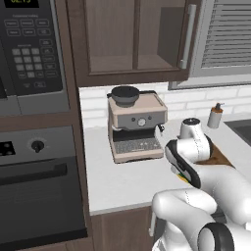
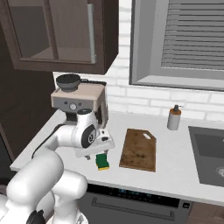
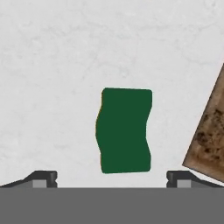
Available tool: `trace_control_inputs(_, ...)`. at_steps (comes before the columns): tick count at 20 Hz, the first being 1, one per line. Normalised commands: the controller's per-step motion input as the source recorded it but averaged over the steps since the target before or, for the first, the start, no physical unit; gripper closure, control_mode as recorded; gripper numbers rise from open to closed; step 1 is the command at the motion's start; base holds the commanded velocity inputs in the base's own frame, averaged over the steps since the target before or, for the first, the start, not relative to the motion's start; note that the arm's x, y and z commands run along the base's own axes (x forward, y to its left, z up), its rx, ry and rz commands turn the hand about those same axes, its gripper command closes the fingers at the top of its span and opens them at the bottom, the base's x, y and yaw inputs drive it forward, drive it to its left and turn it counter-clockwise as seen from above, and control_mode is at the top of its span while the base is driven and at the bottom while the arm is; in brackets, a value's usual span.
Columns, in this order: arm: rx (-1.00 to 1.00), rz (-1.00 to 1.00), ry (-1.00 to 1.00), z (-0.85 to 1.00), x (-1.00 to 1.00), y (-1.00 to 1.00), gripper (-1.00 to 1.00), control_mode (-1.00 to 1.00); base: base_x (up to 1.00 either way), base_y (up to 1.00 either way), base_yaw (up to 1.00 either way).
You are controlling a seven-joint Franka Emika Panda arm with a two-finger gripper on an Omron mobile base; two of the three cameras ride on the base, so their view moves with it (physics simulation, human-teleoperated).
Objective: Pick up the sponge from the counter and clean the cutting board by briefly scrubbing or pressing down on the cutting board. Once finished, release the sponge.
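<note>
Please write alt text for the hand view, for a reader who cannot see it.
A green sponge lies on the pale counter, centred between the open jaws of the gripper above it. A corner of the wooden cutting board enters at the right edge.

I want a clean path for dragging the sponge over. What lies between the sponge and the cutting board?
Nothing: in the right base view only bare counter separates the sponge from the cutting board.
</note>
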Motion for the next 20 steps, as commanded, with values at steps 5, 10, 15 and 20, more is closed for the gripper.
trace_control_inputs(5,0.00,0.00,0.00,-0.29,0.08,0.00,-1.00,-1.00,0.00,0.00,0.00)
trace_control_inputs(10,0.00,0.00,0.00,-0.18,0.01,0.00,-1.00,-1.00,0.00,0.00,0.00)
trace_control_inputs(15,0.00,0.00,0.00,-0.11,0.02,0.00,-1.00,-1.00,0.00,0.00,0.00)
trace_control_inputs(20,0.00,0.00,0.00,-0.20,0.11,0.00,-1.00,-1.00,0.00,0.00,0.00)
